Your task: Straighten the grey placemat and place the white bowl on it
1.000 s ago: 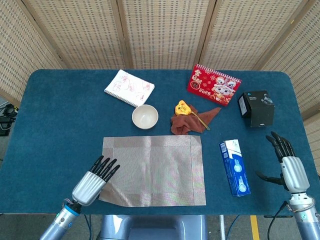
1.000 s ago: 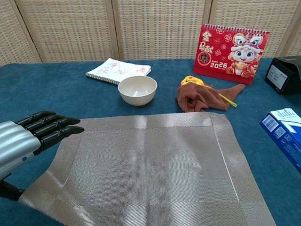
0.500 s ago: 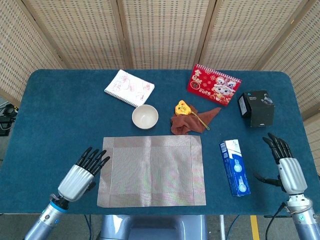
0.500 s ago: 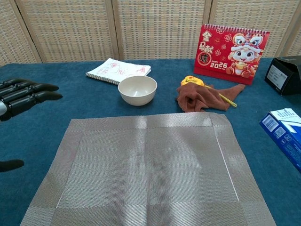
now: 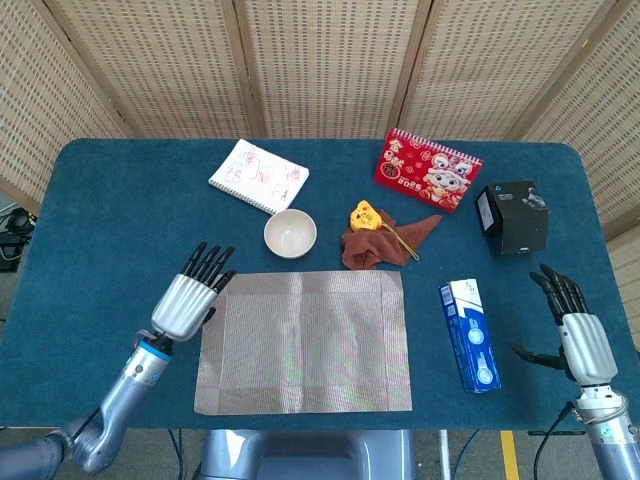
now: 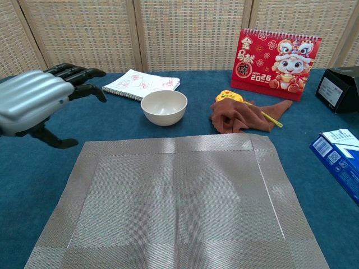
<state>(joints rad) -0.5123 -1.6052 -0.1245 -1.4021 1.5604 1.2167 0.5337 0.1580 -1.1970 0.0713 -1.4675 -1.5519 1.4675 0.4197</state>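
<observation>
The grey placemat (image 5: 303,340) (image 6: 174,202) lies flat and square to the table's front edge. Just beyond its far edge stands the white bowl (image 5: 290,234) (image 6: 164,106), upright and empty. My left hand (image 5: 188,297) (image 6: 33,101) hovers open at the mat's far-left corner, fingers spread and pointing toward the bowl, holding nothing. My right hand (image 5: 578,335) is open above the table's right front corner, far from both objects; the chest view does not show it.
A notebook (image 5: 259,176) lies behind the bowl. A brown cloth (image 5: 375,243) with a yellow toy (image 5: 363,215) sits right of the bowl. A red calendar (image 5: 427,169), a black box (image 5: 513,216) and a blue carton (image 5: 469,334) occupy the right side.
My left hand let go of the mat's near-left corner, which settled flat, then rose and moved forward to the mat's far-left corner. The right hand barely moved.
</observation>
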